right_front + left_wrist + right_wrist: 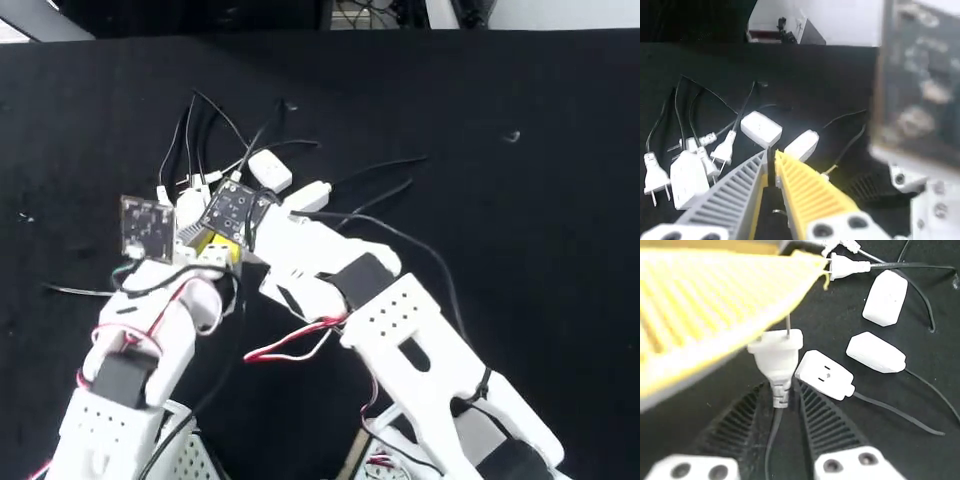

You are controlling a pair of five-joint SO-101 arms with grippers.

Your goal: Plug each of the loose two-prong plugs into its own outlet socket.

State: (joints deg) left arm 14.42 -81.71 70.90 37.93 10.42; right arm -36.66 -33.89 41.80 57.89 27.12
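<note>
The small white plastic two-prong plug [775, 352] held by the right pincer [781, 388] looks light and rigid in the body. Its two thin metal prongs would probably bend if pushed in crooked. The smooth moulded shell may slip or twist under a loose hold. The thin black cord [771, 440] behind it is limp and will drag a little, but it gives no support.

The black ribbed fingers [812, 415] are closed on the ribbed neck where the cord enters, with the prongs pointing away from the wrist. That hold leaves the plug free to pivot. I judge the flat sides of the body to be the firmer place to grip when pushing.

The held plug sits just beside a white rectangular socket block [826, 374] with two slots in its face. The block looks light enough to slide on the black counter [520, 200] unless it is braced. Plug and block belong to the cluster left of the counter's middle, well back from the near edge.

The left pincer [771, 153] has its grey and yellow fingertips pressed together. I cannot tell whether anything thin is pinched between them. Its yellow finger [715, 295] hangs close over the held plug's prongs.

No writing can be read. The small marks between the socket slots are too fine to make out.
</note>
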